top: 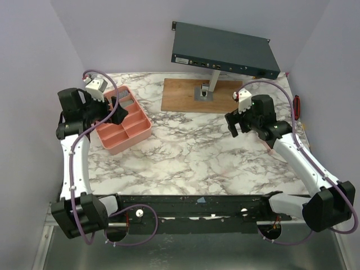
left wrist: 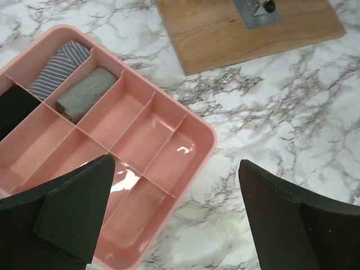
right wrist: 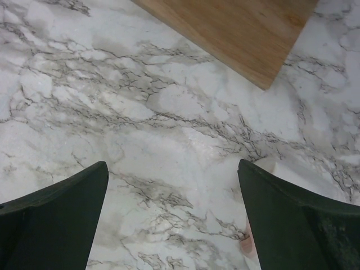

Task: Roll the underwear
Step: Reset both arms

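Observation:
A pink divided tray [top: 143, 132] sits at the left of the marble table. In the left wrist view, the tray [left wrist: 208, 140] holds a striped rolled underwear [left wrist: 59, 67], a grey roll [left wrist: 84, 93] beside it and a black piece [left wrist: 14, 109] at the far left; its other compartments are empty. My left gripper [top: 117, 111] hovers over the tray, open and empty [left wrist: 174, 219]. My right gripper [top: 235, 122] hovers over bare marble at the right, open and empty [right wrist: 171, 214]. No loose underwear shows on the table.
A wooden board [top: 197, 95] carrying a metal stand [top: 207, 90] lies at the back centre, with a dark flat device [top: 225, 50] mounted above it. The board also shows in the right wrist view [right wrist: 247, 34]. A small red object [top: 296, 106] lies at the table's right edge.

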Robot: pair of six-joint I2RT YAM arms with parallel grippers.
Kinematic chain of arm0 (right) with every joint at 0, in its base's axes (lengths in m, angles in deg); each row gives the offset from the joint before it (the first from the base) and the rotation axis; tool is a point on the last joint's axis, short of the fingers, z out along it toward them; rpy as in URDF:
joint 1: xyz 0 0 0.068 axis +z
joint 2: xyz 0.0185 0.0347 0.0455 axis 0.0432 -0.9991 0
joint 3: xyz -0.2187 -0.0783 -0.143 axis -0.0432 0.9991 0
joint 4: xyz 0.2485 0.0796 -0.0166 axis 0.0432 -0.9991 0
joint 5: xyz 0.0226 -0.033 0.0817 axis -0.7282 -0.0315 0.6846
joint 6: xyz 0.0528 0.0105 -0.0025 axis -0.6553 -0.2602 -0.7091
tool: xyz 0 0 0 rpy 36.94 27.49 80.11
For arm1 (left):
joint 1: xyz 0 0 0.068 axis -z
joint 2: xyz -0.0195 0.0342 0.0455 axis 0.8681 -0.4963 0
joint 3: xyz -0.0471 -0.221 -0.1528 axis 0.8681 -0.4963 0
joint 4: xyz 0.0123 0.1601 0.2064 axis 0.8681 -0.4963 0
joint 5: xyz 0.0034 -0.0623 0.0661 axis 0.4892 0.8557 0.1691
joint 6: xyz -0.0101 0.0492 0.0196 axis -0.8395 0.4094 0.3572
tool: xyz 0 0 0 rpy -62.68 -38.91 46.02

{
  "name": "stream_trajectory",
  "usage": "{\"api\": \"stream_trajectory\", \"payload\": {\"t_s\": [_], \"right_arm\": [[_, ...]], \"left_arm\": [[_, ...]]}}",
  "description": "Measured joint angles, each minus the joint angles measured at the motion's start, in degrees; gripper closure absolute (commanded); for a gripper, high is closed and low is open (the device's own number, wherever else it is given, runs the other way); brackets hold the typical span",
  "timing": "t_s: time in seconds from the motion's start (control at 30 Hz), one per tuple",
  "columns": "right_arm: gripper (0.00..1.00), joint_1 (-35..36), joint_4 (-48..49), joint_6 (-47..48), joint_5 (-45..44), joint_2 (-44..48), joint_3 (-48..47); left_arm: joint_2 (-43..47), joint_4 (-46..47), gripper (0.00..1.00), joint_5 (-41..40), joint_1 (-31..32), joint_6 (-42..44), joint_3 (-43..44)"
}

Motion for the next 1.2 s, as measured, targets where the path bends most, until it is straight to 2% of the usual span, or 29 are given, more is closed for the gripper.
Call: {"api": "stream_trajectory", "payload": {"t_s": [0.3,0.43,0.57,0.83,1.2], "right_arm": [[0.0,-0.04,0.2,-5.25,-5.29,5.38,0.66],[0.0,-0.04,1.79,-7.37,-7.28,9.01,2.36],[0.0,-0.31,5.18,-8.81,-7.8,12.87,5.6],[0.0,-0.33,10.43,-9.64,-9.14,18.69,14.45],[0.0,-2.45,13.14,-8.13,-11.1,22.03,16.22]], "left_arm": [[12.79,2.93,0.01,3.85,1.95,-4.7,-8.61],[20.7,4.66,0.01,0.28,6.29,-3.52,-13.46],[27.45,6.99,0.01,-3.85,8.09,-2.54,-18.4],[32.81,12.7,0.01,-8.79,9.11,-4.02,-24.04],[37.42,20.57,0.01,-13.86,9.49,-7.61,-32.76]]}}
